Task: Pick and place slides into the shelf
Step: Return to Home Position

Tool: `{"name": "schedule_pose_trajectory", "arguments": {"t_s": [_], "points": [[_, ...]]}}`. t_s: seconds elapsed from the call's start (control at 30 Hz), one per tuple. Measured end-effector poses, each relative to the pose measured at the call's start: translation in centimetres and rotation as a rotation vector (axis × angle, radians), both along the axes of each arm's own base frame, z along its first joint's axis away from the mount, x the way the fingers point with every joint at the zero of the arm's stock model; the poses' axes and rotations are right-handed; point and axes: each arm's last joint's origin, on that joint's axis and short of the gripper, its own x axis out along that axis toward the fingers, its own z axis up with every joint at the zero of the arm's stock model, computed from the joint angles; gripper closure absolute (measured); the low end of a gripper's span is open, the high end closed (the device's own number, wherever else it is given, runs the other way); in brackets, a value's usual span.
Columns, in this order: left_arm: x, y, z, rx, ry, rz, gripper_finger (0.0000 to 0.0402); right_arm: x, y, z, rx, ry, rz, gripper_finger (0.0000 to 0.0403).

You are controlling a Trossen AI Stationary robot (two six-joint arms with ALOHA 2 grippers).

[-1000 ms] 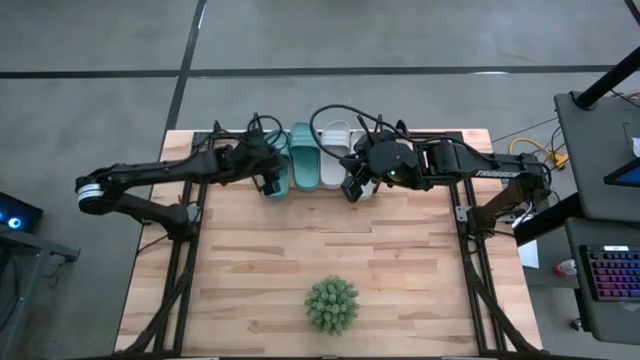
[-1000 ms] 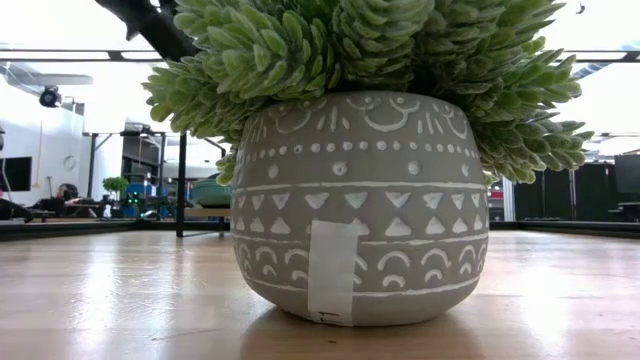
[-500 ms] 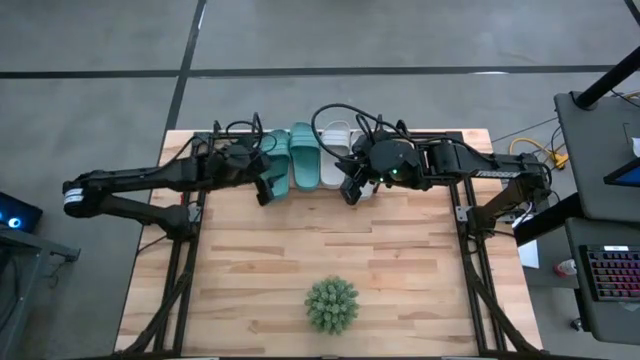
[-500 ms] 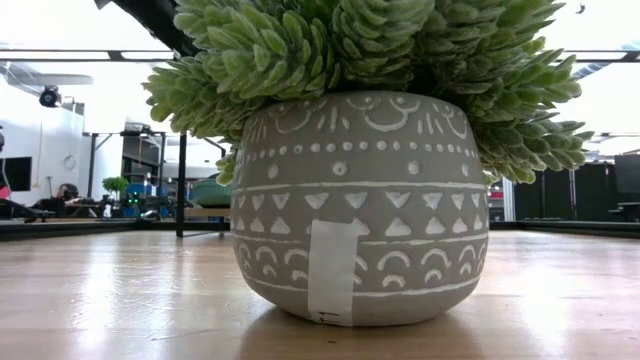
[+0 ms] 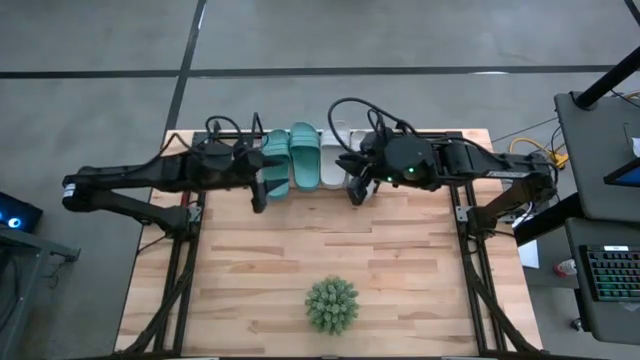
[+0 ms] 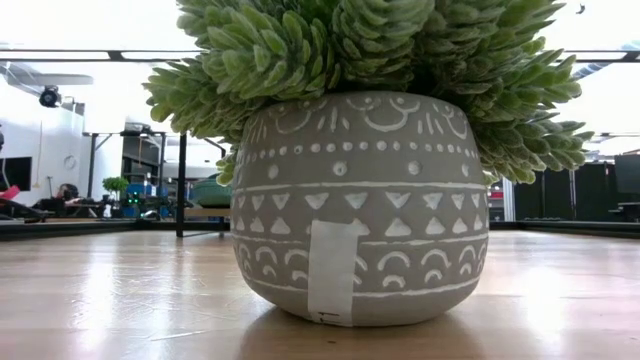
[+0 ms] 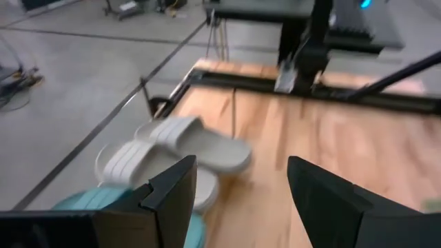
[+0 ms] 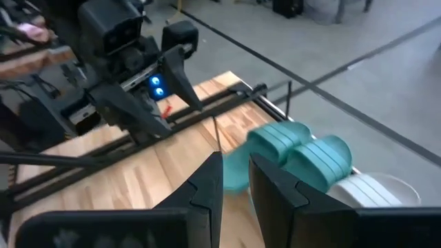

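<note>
Two teal slides (image 5: 290, 160) and two pale grey slides (image 5: 333, 160) lie side by side at the table's far edge, in the thin black wire shelf (image 8: 289, 96). The right arm covers part of the grey pair. My left gripper (image 5: 258, 195) is open, just left of the teal pair and slightly nearer; its wrist view looks past the open fingers (image 7: 241, 172) at the grey slides (image 7: 179, 141). My right gripper (image 5: 356, 190) hangs at the near end of the grey pair. Only a narrow gap (image 8: 236, 172) separates its fingers, with nothing between them.
A spiky green plant ball (image 5: 331, 304) in a patterned grey pot (image 6: 355, 200) stands near the table's near edge and fills the low view. Bare wooden tabletop (image 5: 330, 235) lies between it and the slides. Black table frame rails run along both sides.
My left gripper has risen and moved slightly toward the table's near side, leaving the left teal slide in place. My right arm has risen slightly. The slides have not moved.
</note>
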Motion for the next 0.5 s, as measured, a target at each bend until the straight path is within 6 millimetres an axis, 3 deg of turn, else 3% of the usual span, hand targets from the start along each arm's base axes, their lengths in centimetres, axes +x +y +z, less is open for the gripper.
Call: {"name": "schedule_pose_trajectory", "arguments": {"t_s": [0.2, 0.5], "points": [[-1.0, -0.9, 2.9, -0.022, -0.107, -0.053, 0.0189, -0.2, 0.6, 1.0, -0.007, -0.081, 0.029, 0.0339], [-1.9, -1.8, 4.9, -0.086, -0.186, -0.126, 0.0225, -1.5, 0.9, 3.0, -0.001, -0.202, 0.085, 0.0339]]}}
